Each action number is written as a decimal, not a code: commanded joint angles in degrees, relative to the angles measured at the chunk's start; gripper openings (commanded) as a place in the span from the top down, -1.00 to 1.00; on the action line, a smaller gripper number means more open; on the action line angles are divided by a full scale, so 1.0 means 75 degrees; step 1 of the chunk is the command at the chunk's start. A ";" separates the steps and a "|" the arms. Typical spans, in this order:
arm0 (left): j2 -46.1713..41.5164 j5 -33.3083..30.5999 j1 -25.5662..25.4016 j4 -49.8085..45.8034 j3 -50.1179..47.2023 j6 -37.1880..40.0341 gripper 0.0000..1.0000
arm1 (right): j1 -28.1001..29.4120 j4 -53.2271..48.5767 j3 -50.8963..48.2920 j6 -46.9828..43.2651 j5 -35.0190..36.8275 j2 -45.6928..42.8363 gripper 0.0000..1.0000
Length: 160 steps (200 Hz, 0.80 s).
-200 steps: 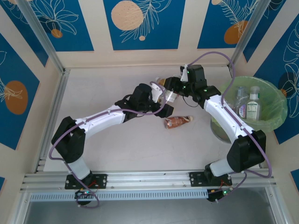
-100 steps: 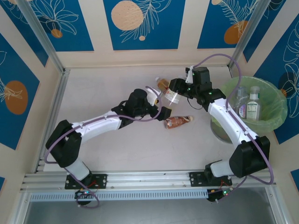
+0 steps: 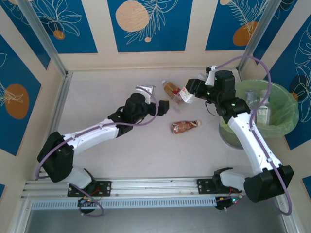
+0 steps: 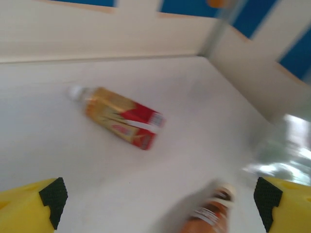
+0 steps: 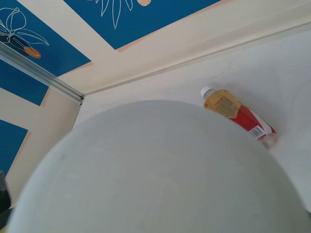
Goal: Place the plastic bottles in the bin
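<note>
My right gripper [image 3: 193,91] is shut on a clear plastic bottle [image 3: 186,95] with a white and red label, held in the air left of the bin. In the right wrist view that bottle's pale round end [image 5: 160,170] hides the fingers. A bottle with a yellow and red label [image 3: 171,88] [image 4: 121,116] [image 5: 238,114] lies near the back wall. A brown bottle [image 3: 184,126] [image 4: 210,213] lies mid-table. My left gripper [image 3: 163,106] [image 4: 160,194] is open, holding nothing, left of the brown bottle. The grey bin [image 3: 286,104] with its green bag holds two bottles [image 3: 265,109].
Cream walls with blue panels close the table at the back and sides, with metal posts in the back corners. The bin stands at the right edge, beside my right arm. A metal rail runs along the near edge by the arm bases.
My left gripper has drawn back from the white-labelled bottle to the left. My right gripper has carried that bottle up and to the right, toward the bin.
</note>
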 commanded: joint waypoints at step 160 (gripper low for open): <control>0.0887 -0.1298 0.0254 -0.1393 0.0861 -0.1104 -1.00 | -0.2651 -0.2490 0.2925 -0.2204 0.1818 -0.1587 0.48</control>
